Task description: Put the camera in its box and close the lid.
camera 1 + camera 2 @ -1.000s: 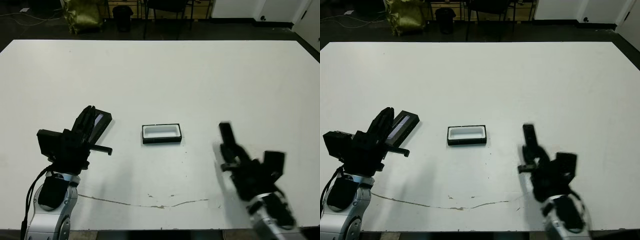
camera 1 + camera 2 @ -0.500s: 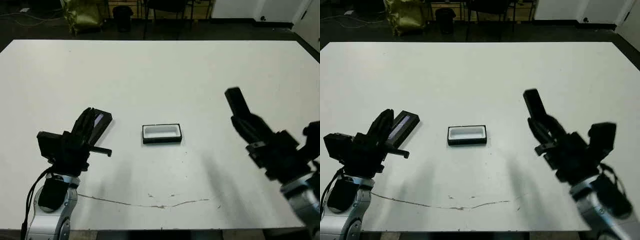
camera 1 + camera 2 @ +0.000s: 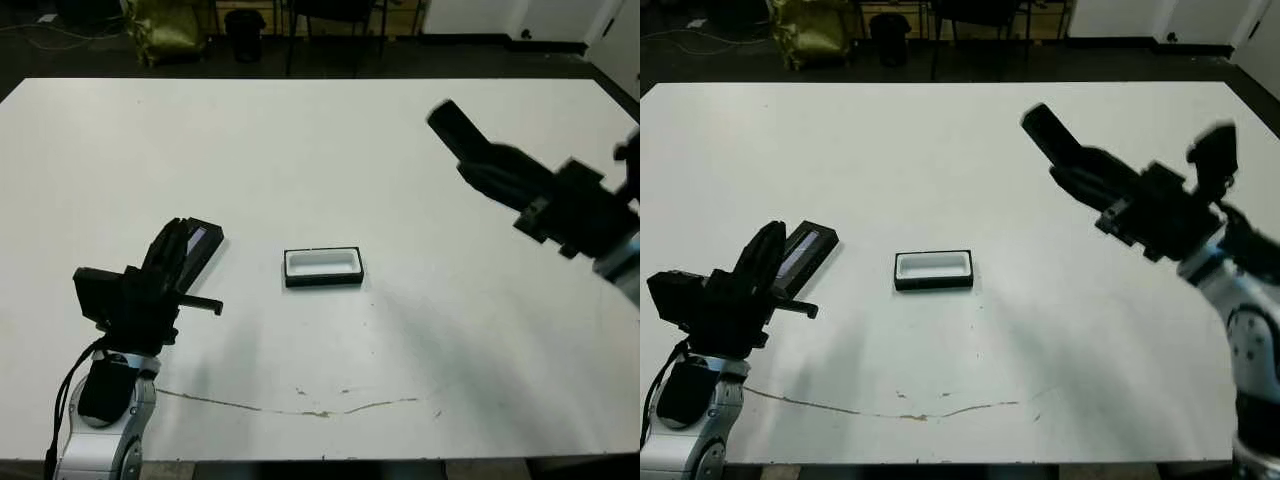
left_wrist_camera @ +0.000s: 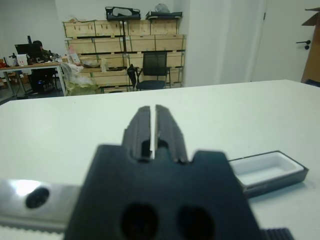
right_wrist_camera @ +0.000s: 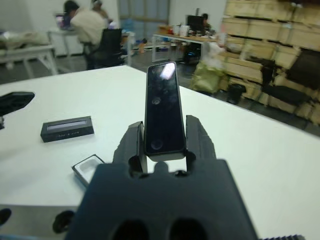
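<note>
The box (image 3: 323, 267) lies open in the middle of the table, its white lining facing up. To its left the lid (image 3: 203, 243) rests flat, its glossy stripe on top. My left gripper (image 3: 172, 250) hovers shut just beside the lid's near end, holding nothing. High over the table's right side, my right gripper (image 5: 165, 126) is shut on the camera (image 5: 162, 111). The camera (image 3: 453, 124) sticks out past the fingers, pointing up and toward the table's middle. In the right wrist view the box (image 5: 89, 166) and the lid (image 5: 67, 128) lie to the left of the camera.
A thin crack-like mark (image 3: 300, 410) runs along the table near its front edge. Chairs and a green bag (image 3: 165, 28) stand on the floor past the far edge. People sit at desks (image 5: 90, 25) in the room behind.
My right arm has swung from low by the front edge up and away over the right side, carrying the camera. The left arm, box and lid have stayed put.
</note>
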Motion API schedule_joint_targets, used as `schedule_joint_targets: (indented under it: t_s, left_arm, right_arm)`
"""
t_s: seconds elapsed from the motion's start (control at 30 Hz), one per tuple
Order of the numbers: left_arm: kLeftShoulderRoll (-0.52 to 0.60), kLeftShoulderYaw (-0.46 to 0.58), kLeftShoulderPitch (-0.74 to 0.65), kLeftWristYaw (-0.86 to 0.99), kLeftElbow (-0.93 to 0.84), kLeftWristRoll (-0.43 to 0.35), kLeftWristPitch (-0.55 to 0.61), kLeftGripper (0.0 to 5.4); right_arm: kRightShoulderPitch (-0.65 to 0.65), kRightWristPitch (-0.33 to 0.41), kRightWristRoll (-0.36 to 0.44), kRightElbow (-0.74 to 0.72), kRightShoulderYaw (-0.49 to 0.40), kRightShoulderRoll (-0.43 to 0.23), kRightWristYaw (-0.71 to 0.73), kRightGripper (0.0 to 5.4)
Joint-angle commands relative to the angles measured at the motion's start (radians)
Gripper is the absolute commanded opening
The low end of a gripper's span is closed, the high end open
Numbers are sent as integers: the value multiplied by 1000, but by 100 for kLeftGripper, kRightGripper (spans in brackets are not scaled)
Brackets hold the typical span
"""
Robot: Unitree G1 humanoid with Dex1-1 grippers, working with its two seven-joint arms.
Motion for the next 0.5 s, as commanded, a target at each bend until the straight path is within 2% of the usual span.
schedule_joint_targets:
  t_s: [0.03,0.1,0.2,0.3,0.43,0.5]
  left_arm:
    - [0,-2,10,2,26,7,0,0]
    - [-2,-4,11,5,32,11,-8,0]
    - [-3,-6,14,10,32,20,-7,0]
    - [-3,-5,16,8,33,15,-9,0]
    - [-5,-3,18,7,37,13,-16,0]
    - [-6,-4,20,10,38,18,-18,0]
  right_arm:
    - [-114,-50,-39,159,64,22,88,54]
    - [-186,-79,-59,265,104,47,154,54]
    - [-286,-147,-137,393,193,61,265,54]
    - [-367,-167,-206,479,268,81,333,54]
    - [-430,-193,-277,562,324,125,369,54]
    - [-460,-227,-313,612,363,148,415,54]
